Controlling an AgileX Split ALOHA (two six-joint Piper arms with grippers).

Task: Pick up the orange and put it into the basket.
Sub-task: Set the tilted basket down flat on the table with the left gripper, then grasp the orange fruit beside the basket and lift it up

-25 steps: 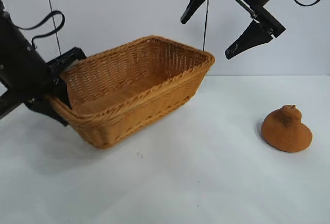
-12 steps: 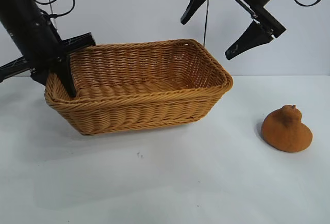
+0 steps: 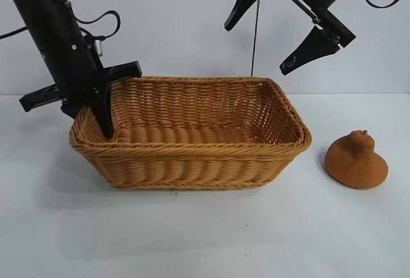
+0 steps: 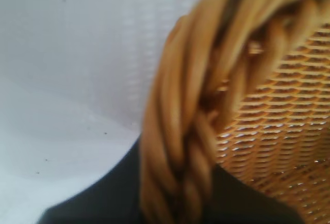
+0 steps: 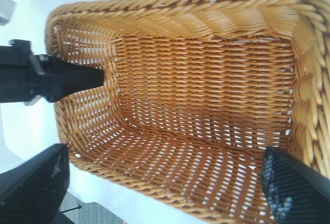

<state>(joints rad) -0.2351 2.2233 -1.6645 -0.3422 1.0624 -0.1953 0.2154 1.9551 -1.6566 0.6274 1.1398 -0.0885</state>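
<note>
The left gripper point(image 3: 101, 113) is clamped on the basket point(image 3: 192, 156) at its short end wall on the exterior view's left — one dark finger runs down inside the wicker, the other sits outside, pinching the braided rim nearly closed. From the left wrist camera the plaited rim point(image 4: 191, 131) fills the frame, wedged right between the black fingers. The basket is held level just above the white table point(image 3: 205, 233), long side facing the camera, open top up. Over on the right, the orange point(image 3: 356, 160) rests on the table by itself, knob up, just beside the basket's right end but not touching it. The right gripper point(image 3: 269, 31) hangs high above the basket's right end, fingers spread wide — nothing in them. Its wrist camera looks straight down into the basket's woven floor point(image 5: 206, 131).
</note>
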